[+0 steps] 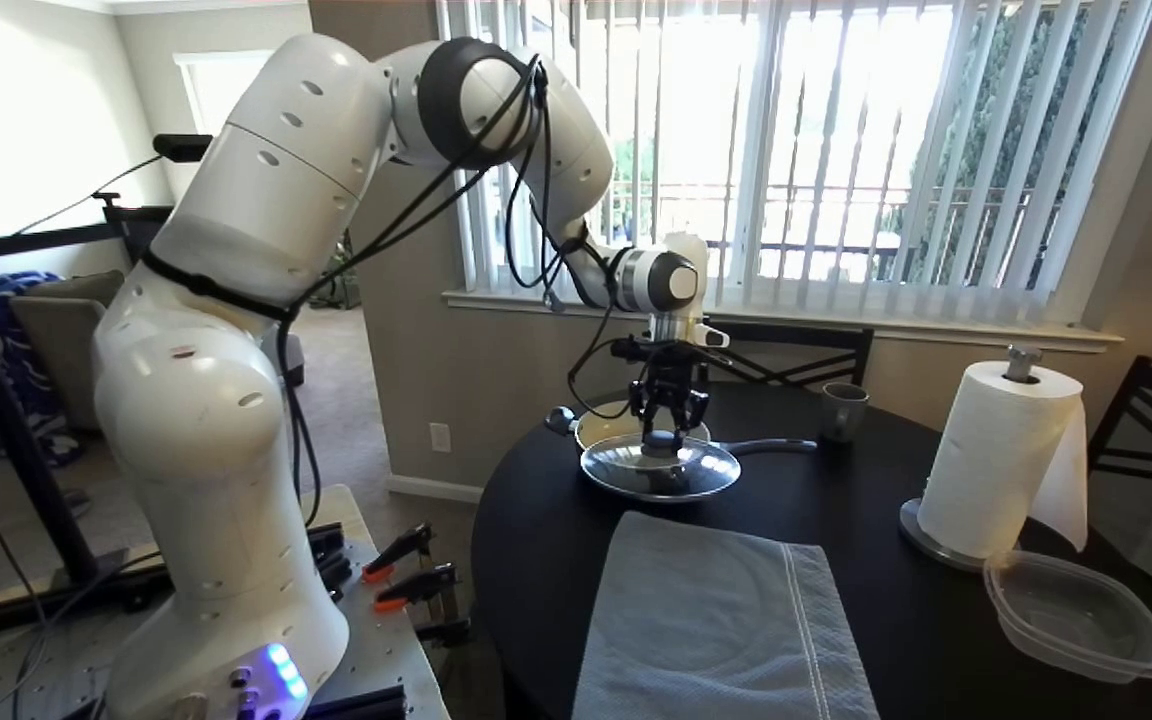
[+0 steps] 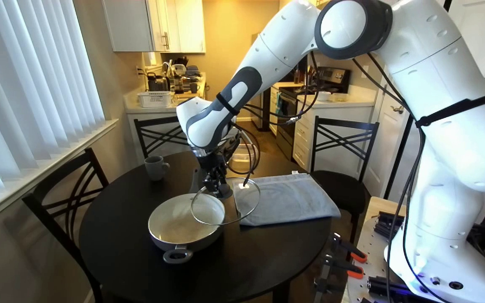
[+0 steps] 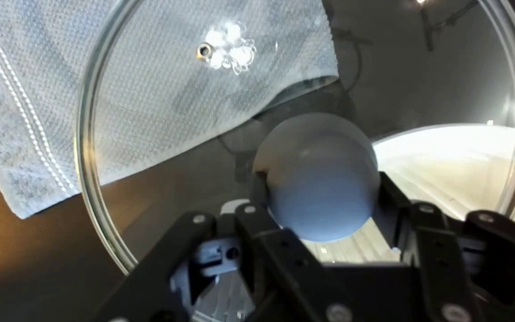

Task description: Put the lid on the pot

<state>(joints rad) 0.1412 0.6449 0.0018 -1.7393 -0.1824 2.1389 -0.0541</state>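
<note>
Gripper (image 3: pixel 321 185) sits nearest the wrist camera, pinching the knob (image 3: pixel 322 176) from both sides; lid (image 1: pixel 661 478) hangs off that one point. Not on the pot (image 2: pixel 175 221) yet: both exterior views put it toward the towel (image 1: pixel 711 610) side, and through the glass the wrist view shows only part of the cream interior. Tilted as far as I can see; clearance over the pot rim I can't read. Step in hand, I'd guess: carry over, then seat. To do it well: keep it high enough to miss the rim, shift away from the towel, and steer by the wrist view until the pot rim runs evenly under the lid's metal edge. Then straight down, slow. Single-knob hold may let the lid tip if one edge touches first; if so, lift and recentre. Let go only once seated all round, then back off straight up. Don't bump the long handle (image 1: pixel 776 445): pot could slide or turn on the table (image 2: pixel 133 265).
</note>
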